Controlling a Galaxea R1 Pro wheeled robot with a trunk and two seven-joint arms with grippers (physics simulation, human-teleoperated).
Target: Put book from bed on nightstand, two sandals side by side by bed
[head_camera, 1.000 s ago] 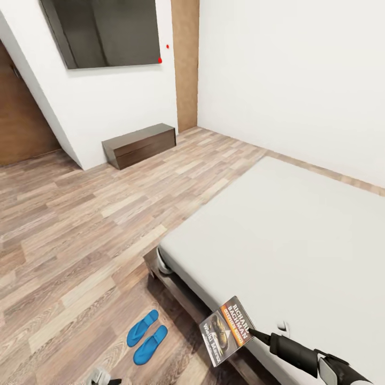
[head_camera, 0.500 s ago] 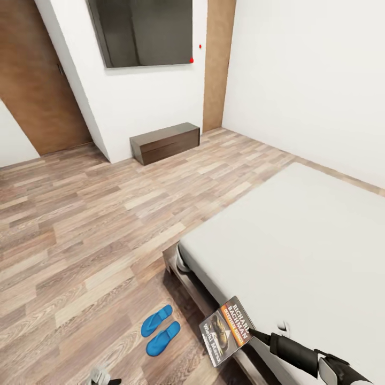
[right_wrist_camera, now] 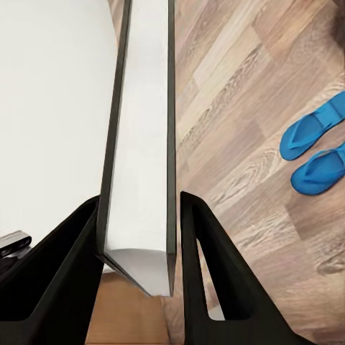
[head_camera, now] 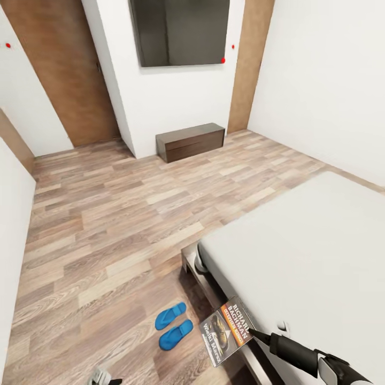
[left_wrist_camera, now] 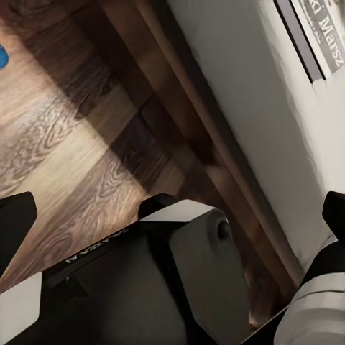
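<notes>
The book [head_camera: 225,330] is held up off the bed [head_camera: 315,251] in the right tool [right_wrist_camera: 136,237], not yet set on a nightstand, while the two sandals [head_camera: 174,324] are seen side by side on the floor [head_camera: 107,224] near the bed's corner; the left tool's grip cannot be told.

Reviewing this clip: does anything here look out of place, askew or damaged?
Nothing stands out. The book is off the bed, pinched edge-on between the right gripper's fingers and held above the bed's near edge. The two sandals lie side by side on the floor beside the bed. Nothing looks spilled or broken.
</notes>
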